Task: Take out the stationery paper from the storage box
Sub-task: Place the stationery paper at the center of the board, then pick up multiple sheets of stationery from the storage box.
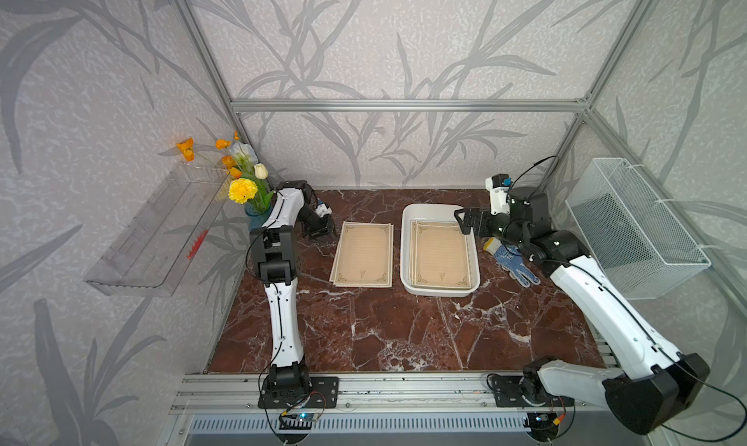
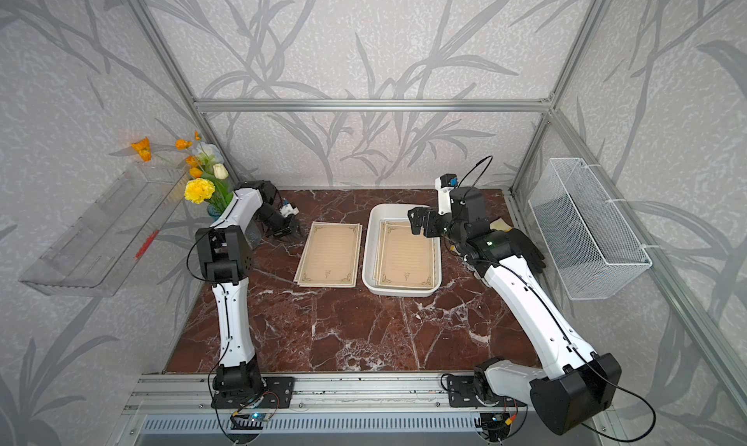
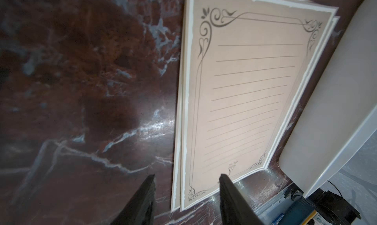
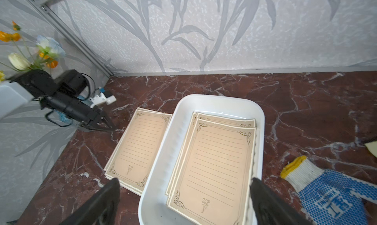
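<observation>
Left fingers [image 3: 140,201] stand apart, empty; a loose stack of paper [image 3: 244,95] lies just ahead on the worktop [image 3: 81,91]. Right fingers [image 4: 271,207] gape wide, empty, with further sheets [image 4: 212,167] in the white box [image 4: 161,162] below and between them. Judged light, limp, slippery and crease-prone; pinch at a free corner. Emblem script and glove [image 4: 334,199] print are illegible.

Tan ruled stationery paper [image 1: 442,254] lies flat inside the white storage box [image 1: 405,250], with another stack [image 1: 364,254] just beside it.

Stacked stationery paper [image 3: 244,91] lies beside the storage box [image 3: 336,91].
</observation>
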